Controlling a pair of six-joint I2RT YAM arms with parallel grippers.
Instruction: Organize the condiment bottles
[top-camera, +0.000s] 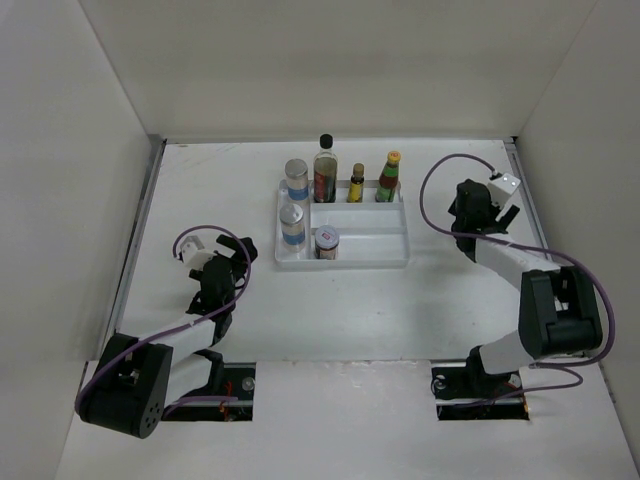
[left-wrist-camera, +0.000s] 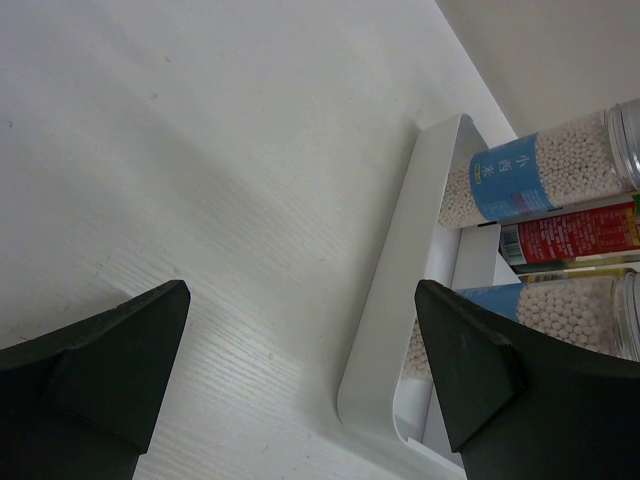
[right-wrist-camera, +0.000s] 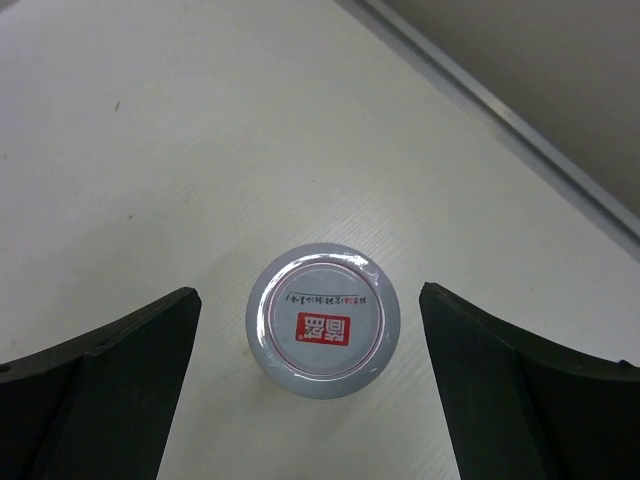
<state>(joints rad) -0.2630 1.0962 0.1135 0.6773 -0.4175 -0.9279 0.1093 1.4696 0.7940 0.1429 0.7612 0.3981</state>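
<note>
Right of white tray (top-camera: 345, 262), on desk (right-wrist-camera: 150, 150), lone white-lidded jar (right-wrist-camera: 323, 325) stands upright; we centre right gripper (right-wrist-camera: 308, 300) over it, jaws spread wide, ready to grasp. Left gripper (left-wrist-camera: 302, 290) likewise spread, empty, beside tray.

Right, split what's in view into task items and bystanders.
For the job: rear grey-lidded jar, front grey-lidded jar, black-capped bottle, small yellow bottle, yellow-capped bottle, white-lidded jar in the white tray, loose white-lidded jar.
Just there: white tray, table.
</note>
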